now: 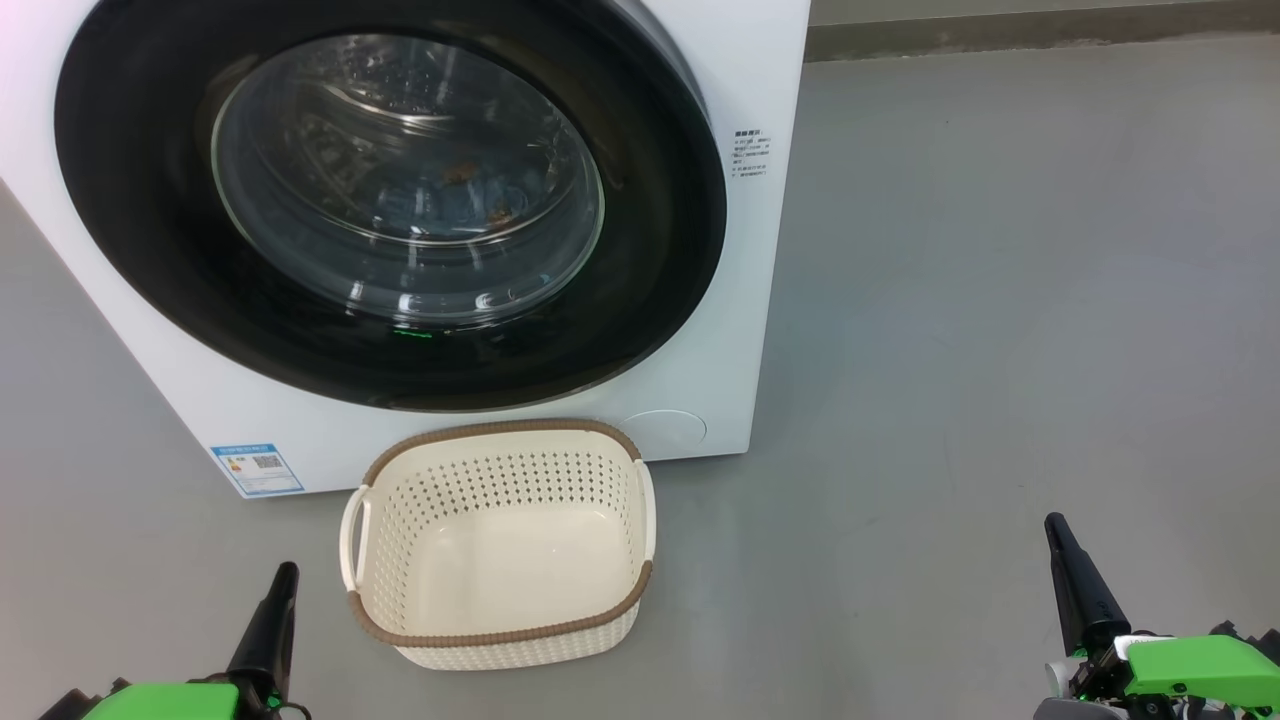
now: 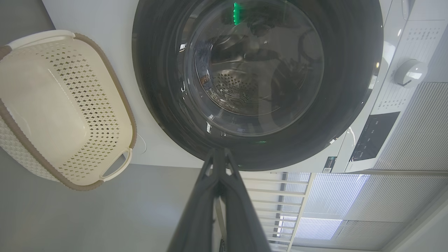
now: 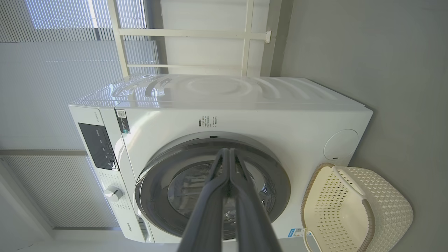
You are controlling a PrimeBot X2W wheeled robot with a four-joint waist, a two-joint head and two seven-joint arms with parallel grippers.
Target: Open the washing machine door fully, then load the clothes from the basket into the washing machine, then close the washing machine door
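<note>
Upper left, the glossy black round door (image 1: 150, 200) sits shut on the white washer (image 1: 760, 300), blue clothes (image 1: 470, 195) behind its bulging glass. Bottom centre stands the perforated cream basket (image 1: 500, 430), woven-look brown rim. The left gripper (image 1: 285, 575) and right gripper (image 1: 1055, 525), bottom corners, are pinched closed.

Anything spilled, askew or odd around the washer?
Nothing stands out. The round glossy black-framed glass door looks shut on the big white front-loading washing machine, blue patterned fabric shows behind the glass, and the cream perforated plastic basket with brown rim stands upright and empty on the grey floor.
</note>
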